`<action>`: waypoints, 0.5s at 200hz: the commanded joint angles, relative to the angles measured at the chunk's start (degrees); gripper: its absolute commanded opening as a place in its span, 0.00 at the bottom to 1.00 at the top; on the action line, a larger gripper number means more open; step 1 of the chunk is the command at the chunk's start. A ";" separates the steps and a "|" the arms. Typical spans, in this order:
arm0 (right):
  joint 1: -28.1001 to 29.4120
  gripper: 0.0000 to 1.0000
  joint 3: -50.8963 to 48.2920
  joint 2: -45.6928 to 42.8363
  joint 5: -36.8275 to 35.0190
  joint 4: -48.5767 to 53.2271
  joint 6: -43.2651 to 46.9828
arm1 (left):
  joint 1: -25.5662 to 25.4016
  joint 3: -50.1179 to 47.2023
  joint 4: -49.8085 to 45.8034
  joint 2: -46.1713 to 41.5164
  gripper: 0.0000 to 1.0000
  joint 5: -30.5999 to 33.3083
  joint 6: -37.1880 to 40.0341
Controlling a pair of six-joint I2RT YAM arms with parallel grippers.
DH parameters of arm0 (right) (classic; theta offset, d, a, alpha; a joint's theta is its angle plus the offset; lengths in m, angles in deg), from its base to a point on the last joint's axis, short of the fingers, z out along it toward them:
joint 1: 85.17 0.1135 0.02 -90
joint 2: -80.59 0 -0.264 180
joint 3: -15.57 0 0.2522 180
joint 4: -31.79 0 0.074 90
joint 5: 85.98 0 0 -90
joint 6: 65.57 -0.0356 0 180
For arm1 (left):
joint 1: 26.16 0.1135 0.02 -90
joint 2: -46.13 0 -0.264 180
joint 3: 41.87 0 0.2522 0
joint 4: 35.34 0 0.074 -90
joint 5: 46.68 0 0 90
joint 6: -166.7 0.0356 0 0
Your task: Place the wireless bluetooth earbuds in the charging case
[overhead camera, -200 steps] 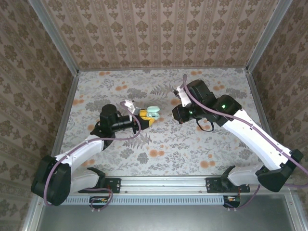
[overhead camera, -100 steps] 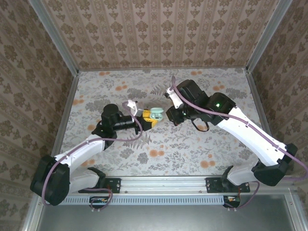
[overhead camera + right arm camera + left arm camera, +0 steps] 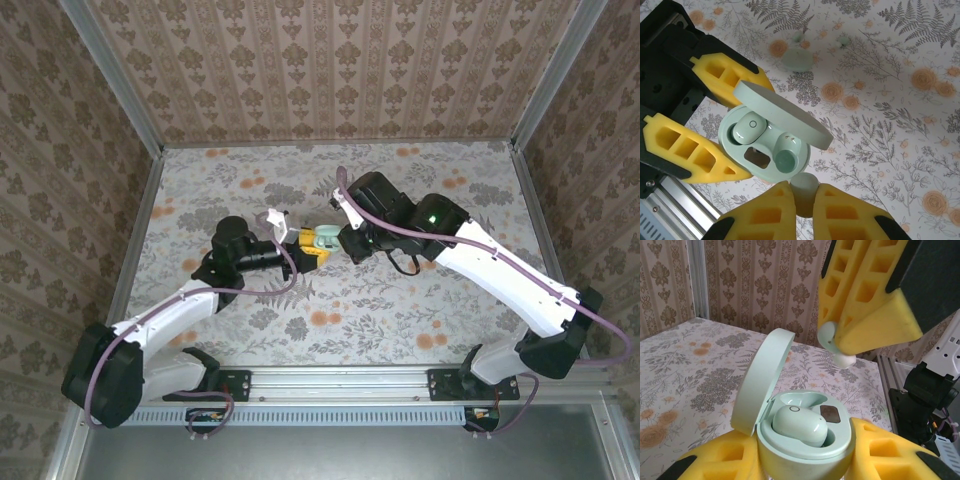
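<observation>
My left gripper (image 3: 303, 250) is shut on the mint-green charging case (image 3: 322, 238), its yellow fingers (image 3: 692, 155) clamping the case body (image 3: 807, 447). The lid (image 3: 762, 375) stands open. One earbud (image 3: 800, 426) sits in its socket (image 3: 746, 130); the other socket (image 3: 787, 161) is bare. My right gripper (image 3: 346, 243) is shut on the second earbud (image 3: 804, 192), which pokes out between its yellow fingers (image 3: 865, 305). That earbud (image 3: 834, 342) hangs just above and beside the case rim, not touching it.
Both grippers meet over the middle of the floral table (image 3: 420, 300). Patterned walls (image 3: 330, 70) close in the back and sides, and a metal rail (image 3: 340, 382) runs along the near edge by the arm bases.
My right arm has edged left, bringing the earbud a little closer to the open case. The left gripper has shifted slightly right with the case.
</observation>
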 commanded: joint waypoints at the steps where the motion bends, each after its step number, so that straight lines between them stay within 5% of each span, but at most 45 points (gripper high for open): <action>1: 0.32 0.11 1.12 1.27 -1.76 -1.02 -0.38 | -0.65 1.63 0.41 -1.74 0.00 -0.56 1.48; 100: 0.47 0.11 0.95 2.82 -0.96 -2.00 -1.42 | -0.74 1.63 0.23 -1.55 0.00 -0.24 2.06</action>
